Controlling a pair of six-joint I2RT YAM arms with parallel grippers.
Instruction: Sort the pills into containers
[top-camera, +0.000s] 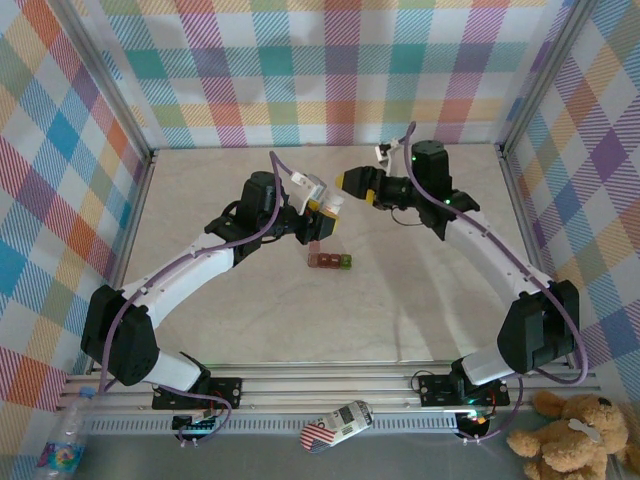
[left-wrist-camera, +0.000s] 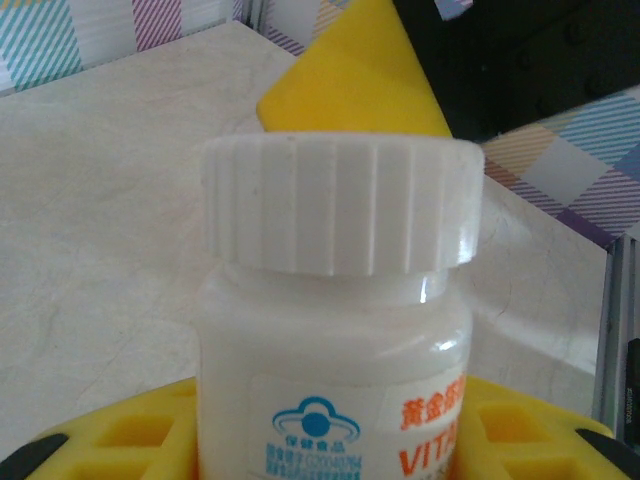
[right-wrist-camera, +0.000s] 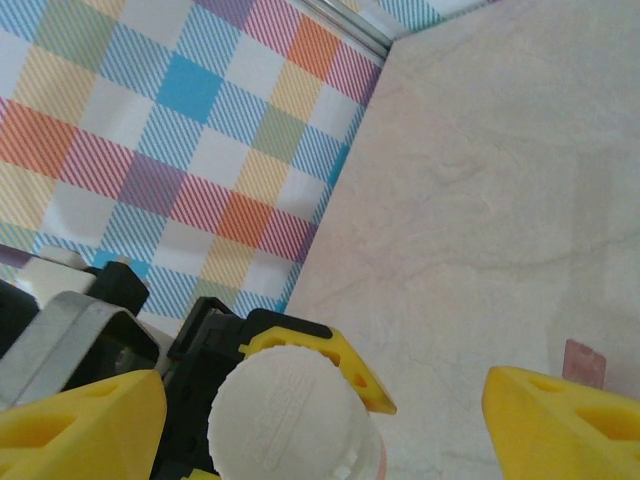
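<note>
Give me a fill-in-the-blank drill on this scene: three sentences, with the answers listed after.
1. The left gripper holds the bottle, whose ribbed cap is ___ in colour.
2. The right gripper has its jaws ___, one finger on either side of the cap.
3. The containers lie on the table; one end compartment is ___, the others are dark red.
Missing words: white; open; green.

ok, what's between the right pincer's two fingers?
The bottle's white cap, shown in the right wrist view; the fingers stand open on either side of it.
</note>
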